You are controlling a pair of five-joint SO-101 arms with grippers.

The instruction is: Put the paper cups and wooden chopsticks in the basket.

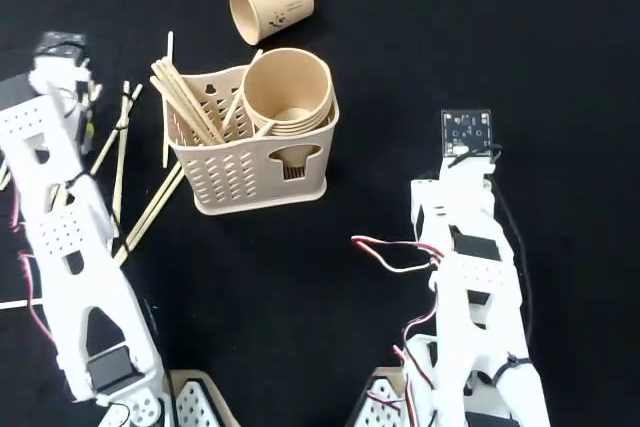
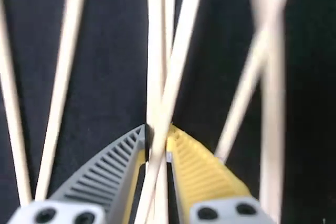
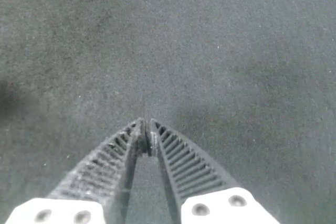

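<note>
We've got the left gripper (image 2: 157, 136) clamped on what looks like two crossed chopsticks (image 2: 156, 51) on the table (image 1: 500, 47) beside the basket (image 1: 255, 162), so one may slip or drag loose neighbours on lift; right gripper (image 3: 146, 129) is closed empty, one paper cup (image 1: 270, 7) lies beyond the basket.

Pale bare-wood chopsticks (image 1: 185, 97), matt paper cups (image 1: 272, 7), smooth perforated plastic basket (image 1: 250, 172), matt, faintly fuzzy cloth tabletop (image 1: 500, 47)

The left arm (image 1: 65, 237) and right arm (image 1: 470, 277) are white plastic with black motors and looping red-and-white cables (image 1: 375, 243). The left gripper (image 2: 157, 132) is ribbed grey on one side and yellow on the other; the right gripper (image 3: 146, 129) is ribbed grey on both.
</note>
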